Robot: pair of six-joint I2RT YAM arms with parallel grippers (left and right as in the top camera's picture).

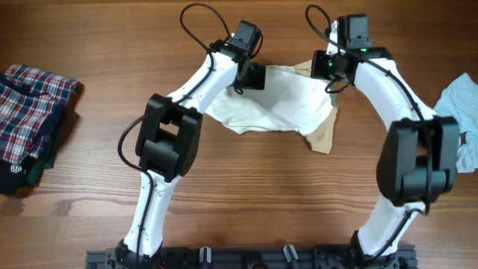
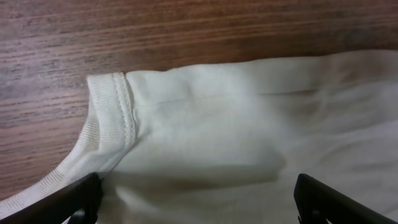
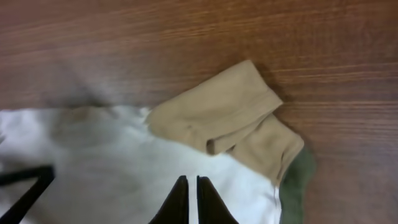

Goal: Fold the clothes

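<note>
On the wooden counter (image 1: 224, 187) you find the cream-white shirt (image 1: 280, 101) spread at the centre, with its tan sleeve (image 3: 217, 115) folded at the right. A plaid pile (image 1: 30, 112) lies far left and a pale blue garment (image 1: 461, 104) at the right edge. The left end effector (image 2: 199, 186) has its fingers wide apart over a ribbed hem. The right end effector (image 3: 191, 186) has its fingers together above the shirt.

White links (image 1: 200, 81), black joints (image 1: 169, 136), looped black cables (image 1: 196, 13), green wrist light (image 1: 364, 51), black left pincer (image 2: 199, 208).

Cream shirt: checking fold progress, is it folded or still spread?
Not folded neatly: the cream shirt lies bunched with ragged edges, a tan sleeve sticking out.
</note>
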